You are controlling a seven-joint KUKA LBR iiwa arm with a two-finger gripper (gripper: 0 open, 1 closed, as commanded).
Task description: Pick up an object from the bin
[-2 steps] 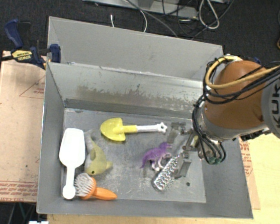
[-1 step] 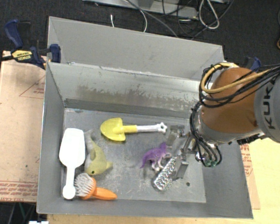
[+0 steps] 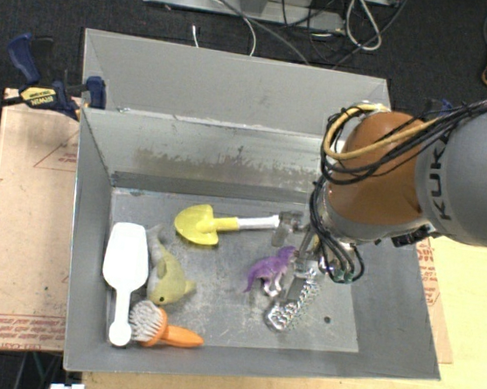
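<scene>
My gripper (image 3: 288, 272) hangs below the orange wrist cover, right of the bin's middle, and looks open. One silver ribbed finger (image 3: 290, 305) points toward the front; the other (image 3: 289, 228) sits toward the back. Between them, on the bin floor, lies a small purple plastic figure (image 3: 268, 270); I cannot tell whether either finger touches it. A yellow toy shovel (image 3: 197, 225) lies just left of the rear finger, and its white handle reaches almost to that finger.
At the left lie a white plastic scoop (image 3: 126, 263), a pale yellow-green soft toy (image 3: 167, 282) and an orange brush with white bristles (image 3: 162, 329). The arm and its cables hide the bin's right rear part.
</scene>
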